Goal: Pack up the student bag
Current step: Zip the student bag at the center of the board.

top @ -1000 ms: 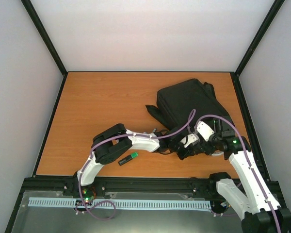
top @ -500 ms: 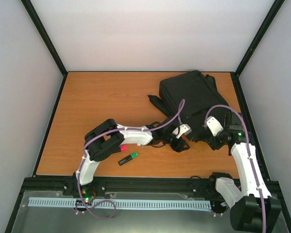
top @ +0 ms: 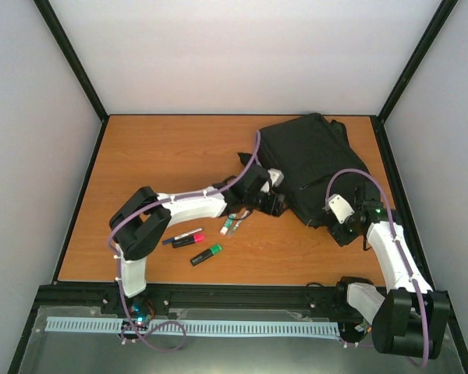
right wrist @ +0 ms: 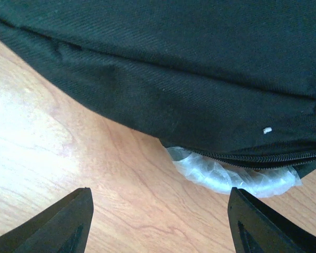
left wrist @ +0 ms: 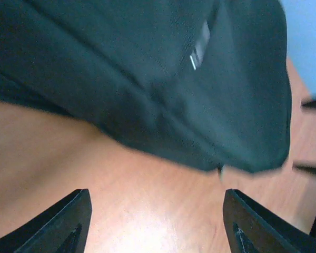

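Both arms are reaching in toward the student bag (top: 306, 154), which lies flat at the far right of the desk (top: 148, 156). Its right side sits close to the black frame rail (top: 393, 183), so there is little room on that flank. The left gripper (left wrist: 155, 192) is at the bag's near-left edge, jaws set wide with nothing between them and only wood under the fingers. In the left wrist view the bag's dark rounded edge fills the upper frame, blurred. The right gripper (right wrist: 159, 190) faces the bag's near edge from the right, jaws also spread wide and empty, fingers apart from the fabric. In the right wrist view I see a zip line (right wrist: 263, 158) along the lower seam, and a bit of crinkled clear plastic (right wrist: 229, 175) poking out under it onto the desk. Loose items lie near the left arm: two small pens (top: 233, 224) just beside the forearm, then a dark pen (top: 182, 234), a pink marker (top: 189, 241) and a green marker (top: 207, 254) toward the near edge. Bare wood runs across the far-left stretch, which is the widest room for swinging.
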### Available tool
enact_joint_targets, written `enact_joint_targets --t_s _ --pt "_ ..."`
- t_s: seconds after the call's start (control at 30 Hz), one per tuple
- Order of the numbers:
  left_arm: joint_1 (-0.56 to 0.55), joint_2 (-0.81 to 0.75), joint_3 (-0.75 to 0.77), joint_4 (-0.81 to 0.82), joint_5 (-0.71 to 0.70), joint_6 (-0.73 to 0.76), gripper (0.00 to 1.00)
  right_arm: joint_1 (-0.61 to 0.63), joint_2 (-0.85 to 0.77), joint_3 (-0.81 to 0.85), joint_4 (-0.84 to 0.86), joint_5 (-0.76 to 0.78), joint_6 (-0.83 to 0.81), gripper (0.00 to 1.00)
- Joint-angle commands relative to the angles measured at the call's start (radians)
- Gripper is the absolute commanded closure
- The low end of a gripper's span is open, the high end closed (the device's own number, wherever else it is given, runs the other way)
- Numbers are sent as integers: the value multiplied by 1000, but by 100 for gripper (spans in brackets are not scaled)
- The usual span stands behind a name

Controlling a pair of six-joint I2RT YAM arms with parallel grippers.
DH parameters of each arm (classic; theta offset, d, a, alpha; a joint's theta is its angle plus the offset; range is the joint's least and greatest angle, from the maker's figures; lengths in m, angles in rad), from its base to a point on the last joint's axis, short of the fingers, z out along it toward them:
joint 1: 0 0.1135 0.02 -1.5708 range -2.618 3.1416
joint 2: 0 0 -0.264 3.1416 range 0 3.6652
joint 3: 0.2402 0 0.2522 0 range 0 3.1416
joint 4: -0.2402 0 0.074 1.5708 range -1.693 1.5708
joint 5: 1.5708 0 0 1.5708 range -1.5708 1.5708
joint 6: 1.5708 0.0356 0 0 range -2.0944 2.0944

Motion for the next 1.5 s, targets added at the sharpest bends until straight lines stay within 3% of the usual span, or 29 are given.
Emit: enact_joint_targets --t_s 0.0,0.13,0.33,0.5,0.7,0.73,0.83,1.0,1.07,1.13,1.23,1.27,1.47 --pt "60 55 162 -70 -42 -184 29 -7 31 27 54 -5 31 28" --pt "65 134 275 -89 -37 -250 30 -7 64 21 84 -9 41 28" --pt "66 313 528 -316 -135 -312 33 -6 99 15 100 -11 46 28" --pt "67 330 531 -346 -204 -385 37 -7 105 -6 118 -6 42 28" --pt "67 358 572 -404 -237 -408 61 -6 141 -10 133 -2 50 28" --pt "67 352 565 -412 -256 -414 59 -6 144 -10 136 2 49 28" --pt "72 313 517 -435 -317 -444 32 -7 148 -9 150 19 42 28" --pt "91 374 579 -399 -230 -445 30 -7 163 -8 152 8 45 28" --pt "91 411 631 -407 -208 -438 42 -7 169 -9 158 5 49 28" --pt "91 429 660 -411 -190 -441 64 -7 183 -5 170 3 53 28" --pt "92 384 606 -366 -201 -465 92 -7 228 14 200 6 62 28" --pt "91 352 566 -347 -218 -475 98 -7 252 28 210 6 66 28" --pt "91 160 320 -237 -282 -527 99 -7 390 152 255 -16 103 30"
